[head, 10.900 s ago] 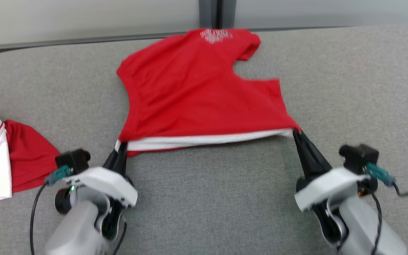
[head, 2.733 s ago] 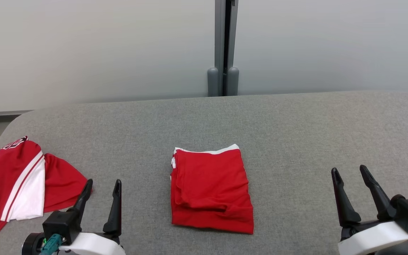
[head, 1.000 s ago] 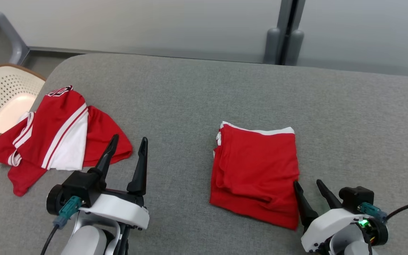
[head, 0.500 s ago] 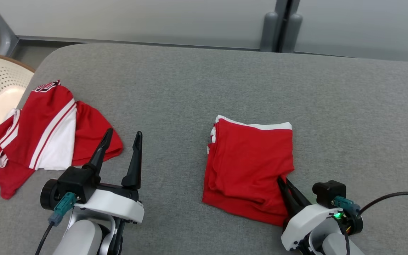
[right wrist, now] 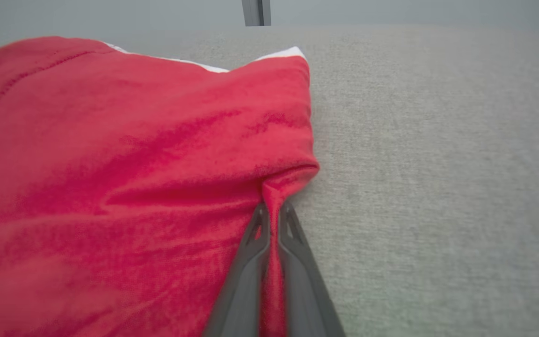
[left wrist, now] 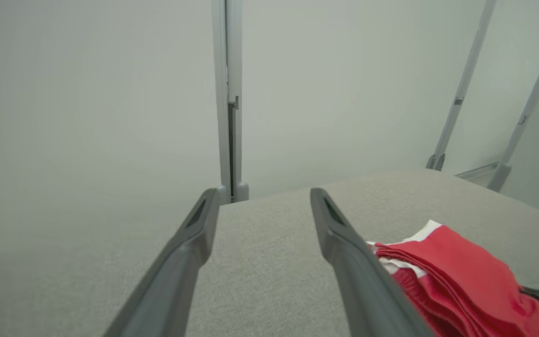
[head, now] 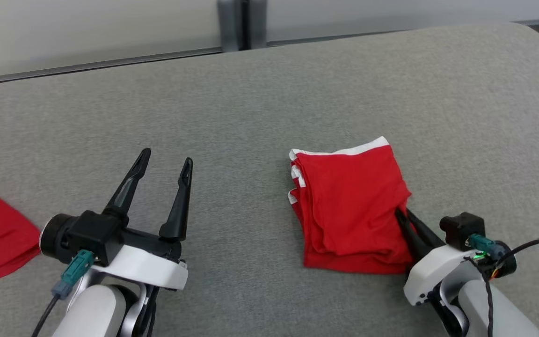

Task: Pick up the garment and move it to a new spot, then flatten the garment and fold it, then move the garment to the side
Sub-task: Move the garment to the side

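One pinch suffices: your right gripper (head: 401, 214) is clamped on the right edge of the folded garment (head: 349, 206), at four o'clock, likely to drag it aside. Your left gripper (head: 165, 158) hangs spread and empty at eight o'clock.

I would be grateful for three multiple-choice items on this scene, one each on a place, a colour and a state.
1. Where does the right gripper meet the folded garment?
A) at its right edge
B) at its far edge
C) at its left edge

2. What colour is the trim along the garment's far edge?
A) black
B) white
C) yellow

3. How does the left gripper stand?
A) shut on the garment
B) shut on nothing
C) open, holding nothing

Answers:
1 A: the right wrist view shows cloth of that edge pinched between its fingers.
2 B: a white band lines the far edge.
3 C: its fingers stand apart above the bare grey table.
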Controlling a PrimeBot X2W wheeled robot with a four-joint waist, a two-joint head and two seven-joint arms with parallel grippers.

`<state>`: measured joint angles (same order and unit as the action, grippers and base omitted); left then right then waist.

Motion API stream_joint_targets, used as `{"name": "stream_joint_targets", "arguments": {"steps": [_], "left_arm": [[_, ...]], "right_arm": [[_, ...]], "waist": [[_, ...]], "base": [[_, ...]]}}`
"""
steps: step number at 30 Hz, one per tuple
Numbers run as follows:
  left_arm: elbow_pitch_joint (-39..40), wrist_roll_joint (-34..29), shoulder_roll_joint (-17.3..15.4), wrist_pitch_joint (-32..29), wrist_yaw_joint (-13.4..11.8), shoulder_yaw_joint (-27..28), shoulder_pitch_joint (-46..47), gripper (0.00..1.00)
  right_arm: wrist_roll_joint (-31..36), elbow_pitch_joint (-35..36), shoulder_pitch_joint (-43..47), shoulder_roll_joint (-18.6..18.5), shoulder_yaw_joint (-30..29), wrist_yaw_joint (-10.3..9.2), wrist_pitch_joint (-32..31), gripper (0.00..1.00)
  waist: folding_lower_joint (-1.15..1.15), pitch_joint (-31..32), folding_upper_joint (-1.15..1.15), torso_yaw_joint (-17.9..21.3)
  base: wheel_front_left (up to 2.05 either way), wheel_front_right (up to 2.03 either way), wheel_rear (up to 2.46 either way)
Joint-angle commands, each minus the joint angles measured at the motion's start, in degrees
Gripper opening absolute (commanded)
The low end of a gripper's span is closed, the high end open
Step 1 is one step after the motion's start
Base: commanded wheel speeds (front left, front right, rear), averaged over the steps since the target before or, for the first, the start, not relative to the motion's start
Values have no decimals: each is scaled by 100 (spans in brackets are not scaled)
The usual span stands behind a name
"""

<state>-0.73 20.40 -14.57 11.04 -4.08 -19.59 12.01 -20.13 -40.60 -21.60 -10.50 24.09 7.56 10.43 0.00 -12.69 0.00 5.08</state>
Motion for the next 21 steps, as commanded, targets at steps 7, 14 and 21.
{"name": "stream_joint_targets", "arguments": {"steps": [7,14,21], "left_arm": [[553,-220,-195,-303,104,-138,463,100],[1069,-443,-245,-597,265,-348,1205,100],[1197,-565,-219,-627,445,-540,1650,100]], "right_arm": [[-61,-143,-929,-533,200,-14,101,0],[-88,-672,-2026,-1635,-343,-14,245,0],[123,-1112,-2615,-2377,-854,-13,298,0]], "waist": [[0,-1031,0,1018],[0,-1975,0,1016],[0,-2468,0,794]], "base": [[0,0,0],[0,0,0],[0,0,0]]}}
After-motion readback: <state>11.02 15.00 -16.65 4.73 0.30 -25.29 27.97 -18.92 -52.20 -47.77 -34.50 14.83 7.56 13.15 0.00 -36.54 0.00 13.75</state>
